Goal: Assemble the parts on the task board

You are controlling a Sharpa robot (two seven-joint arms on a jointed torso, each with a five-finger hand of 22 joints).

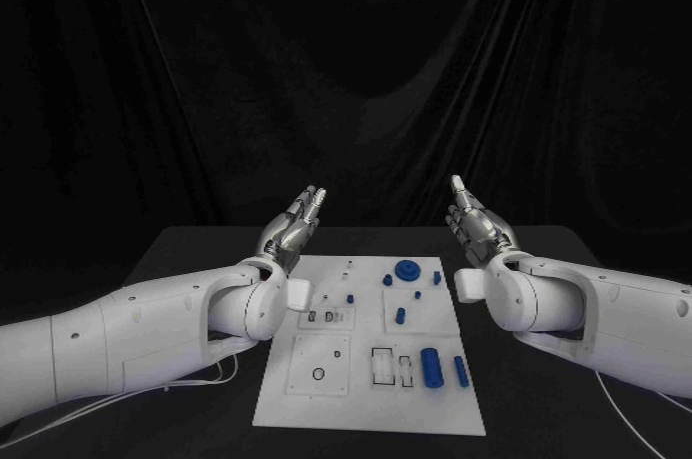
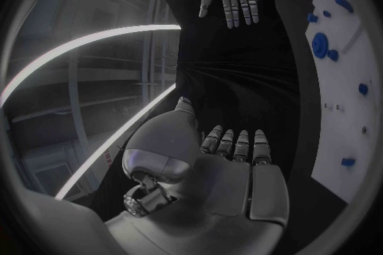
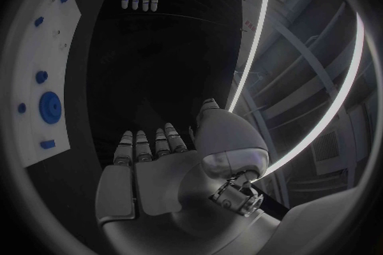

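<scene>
I hold my left hand and right hand raised, fingers straight, empty, flanking the far end of the white board bearing blue parts.

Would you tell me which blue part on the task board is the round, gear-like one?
It is the blue disc at the far end of the task board, the widest round part; the other blue parts are small pegs or elongated cylinders.

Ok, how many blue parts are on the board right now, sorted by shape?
Round toothed part: 1
Long cylinders: 2
Small pieces: 6
Total: 9 blue parts on the task board, as far as the camera views let me tell.
</scene>
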